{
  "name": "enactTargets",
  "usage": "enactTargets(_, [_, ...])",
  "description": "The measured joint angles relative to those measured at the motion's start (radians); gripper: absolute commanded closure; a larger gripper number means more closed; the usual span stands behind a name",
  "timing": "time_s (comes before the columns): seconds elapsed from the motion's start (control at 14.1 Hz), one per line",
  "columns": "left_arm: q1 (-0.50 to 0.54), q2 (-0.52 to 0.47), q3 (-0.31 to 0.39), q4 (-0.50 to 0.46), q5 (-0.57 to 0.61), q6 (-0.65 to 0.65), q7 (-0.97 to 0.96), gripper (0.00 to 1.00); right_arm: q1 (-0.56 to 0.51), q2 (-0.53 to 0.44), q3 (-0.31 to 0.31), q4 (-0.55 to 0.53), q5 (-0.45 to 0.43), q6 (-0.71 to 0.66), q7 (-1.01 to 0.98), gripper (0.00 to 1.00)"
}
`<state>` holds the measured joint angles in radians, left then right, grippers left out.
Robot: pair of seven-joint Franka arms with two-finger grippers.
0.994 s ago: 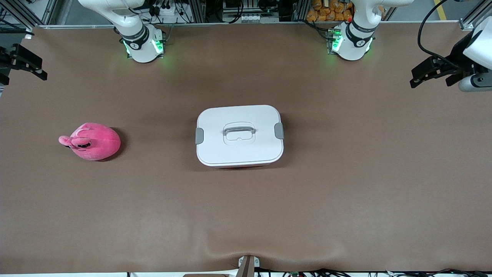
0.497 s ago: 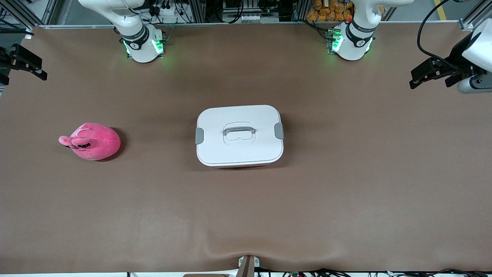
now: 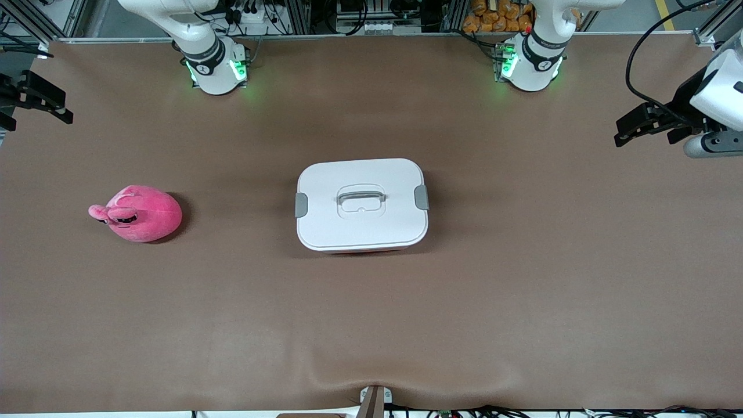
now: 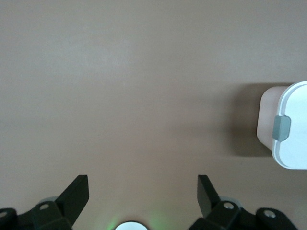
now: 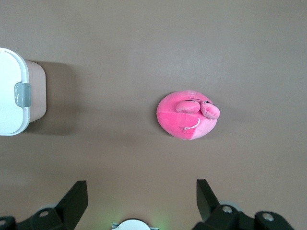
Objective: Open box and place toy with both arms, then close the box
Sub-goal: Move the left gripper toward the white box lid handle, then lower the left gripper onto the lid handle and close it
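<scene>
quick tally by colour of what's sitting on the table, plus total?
White-lidded box: 1
Pink toy: 1
Total: 2

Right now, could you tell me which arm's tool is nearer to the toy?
Right. The right tool hangs open near the toy; the left tool, also open, is at the table's other end.

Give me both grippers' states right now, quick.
Left gripper: open, empty, over the table's left-arm end.
Right gripper: open, empty, over the right-arm end.
</scene>
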<state>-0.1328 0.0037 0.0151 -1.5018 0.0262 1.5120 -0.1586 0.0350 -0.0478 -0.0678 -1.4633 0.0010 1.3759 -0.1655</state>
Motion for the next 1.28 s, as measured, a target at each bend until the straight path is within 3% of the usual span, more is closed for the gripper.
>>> enactTargets(0.5, [-0.002, 0.073, -0.055, 0.001, 0.0, 0.07, -0.087, 0.0, 0.0, 0.0, -0.002, 0.0, 0.0, 0.0, 0.001, 0.0])
enactTargets(1.07, [-0.009, 0.178, -0.208, 0.002, 0.0, 0.158, -0.493, 0.0, -0.001, 0.014, -0.005, 0.0, 0.0, 0.0, 0.001, 0.0])
enactTargets(1.28, [-0.063, 0.226, -0.228, 0.002, 0.0, 0.186, -0.664, 0.0, -0.01, 0.023, -0.008, 0.0, 0.0, 0.0, 0.001, 0.0])
